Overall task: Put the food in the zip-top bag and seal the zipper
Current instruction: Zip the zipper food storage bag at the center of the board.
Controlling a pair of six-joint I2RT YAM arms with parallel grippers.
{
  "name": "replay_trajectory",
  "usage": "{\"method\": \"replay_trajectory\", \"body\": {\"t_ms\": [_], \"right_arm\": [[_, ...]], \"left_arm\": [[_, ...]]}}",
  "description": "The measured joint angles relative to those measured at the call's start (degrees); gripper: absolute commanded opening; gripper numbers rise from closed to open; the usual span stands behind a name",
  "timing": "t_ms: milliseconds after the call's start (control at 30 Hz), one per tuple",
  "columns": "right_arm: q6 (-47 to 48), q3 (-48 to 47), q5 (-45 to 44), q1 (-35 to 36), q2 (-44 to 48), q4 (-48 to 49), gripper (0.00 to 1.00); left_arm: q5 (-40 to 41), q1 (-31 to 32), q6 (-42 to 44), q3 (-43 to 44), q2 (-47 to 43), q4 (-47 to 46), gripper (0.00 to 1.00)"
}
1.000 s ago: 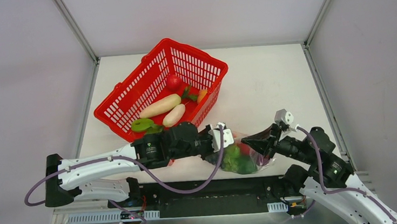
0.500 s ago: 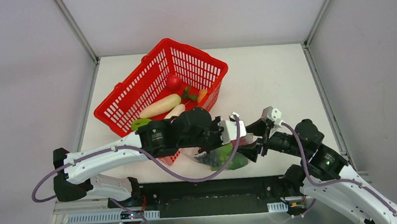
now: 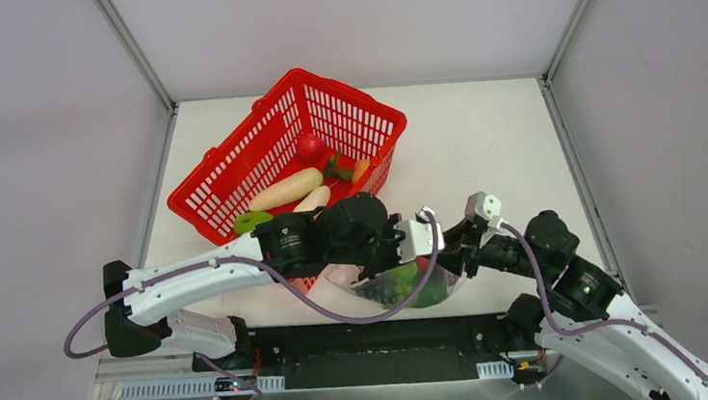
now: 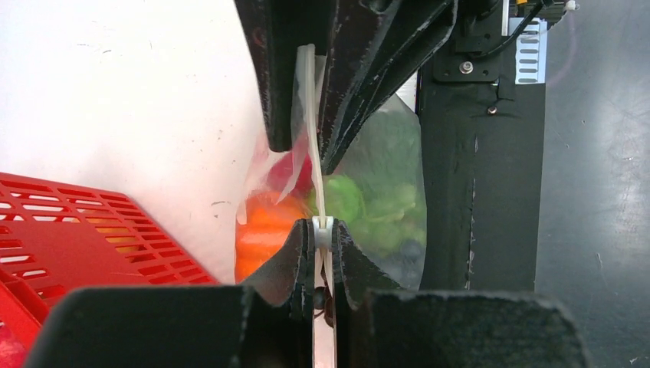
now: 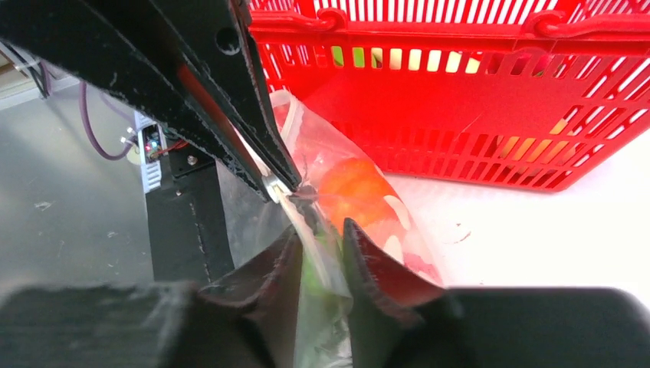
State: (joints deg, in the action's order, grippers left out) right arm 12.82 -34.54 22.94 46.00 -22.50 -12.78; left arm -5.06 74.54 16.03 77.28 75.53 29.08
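Note:
The zip-top bag [image 3: 406, 290] hangs between both grippers near the table's front edge, holding green food [image 4: 368, 207] and orange food [image 4: 260, 230]. My left gripper [image 4: 323, 230] is shut on the zipper [image 4: 309, 130], the whitish strip pinched between its pads. My right gripper [image 5: 322, 234] faces it from the other side. Its jaws stand a little apart, with the zipper strip [image 5: 310, 230] running between them and a gap on each side. In the top view the left gripper [image 3: 436, 241] and right gripper [image 3: 458, 251] nearly touch above the bag.
The red basket [image 3: 233, 186] stands just behind the left arm, with two white radishes [image 3: 286, 188], a red toy [image 3: 309, 147], an orange one [image 3: 360, 171] and a green disc [image 3: 253, 220] inside. A black strip [image 4: 475, 192] runs along the table's near edge under the bag.
The left arm has held the bag's zipper nearly in place. The right gripper has let go, shifted left along the strip, and its jaws now stand wider than half a second ago.

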Motion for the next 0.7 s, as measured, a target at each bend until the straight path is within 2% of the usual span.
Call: {"method": "replay_trajectory", "body": {"t_ms": [33, 100, 333, 700], "right_arm": [[0.09, 0.0, -0.04, 0.0, 0.07, -0.02, 0.09], [0.09, 0.0, -0.13, 0.0, 0.26, -0.17, 0.01], [-1.73, 1.05, -3.82, 0.09, 4.44, 0.37, 0.0], [-7.32, 3.61, -13.38, 0.46, 9.38, 1.09, 0.0]], "left_arm": [[-0.24, 0.0, 0.0, 0.0, 0.0, -0.02, 0.0], [-0.26, 0.0, 0.02, -0.02, 0.0, -0.2, 0.0], [0.96, -0.02, -0.24, -2.05, -1.05, -4.39, 0.0], [7.58, -0.02, -3.13, -16.48, -11.85, -12.81, 0.0]]}}
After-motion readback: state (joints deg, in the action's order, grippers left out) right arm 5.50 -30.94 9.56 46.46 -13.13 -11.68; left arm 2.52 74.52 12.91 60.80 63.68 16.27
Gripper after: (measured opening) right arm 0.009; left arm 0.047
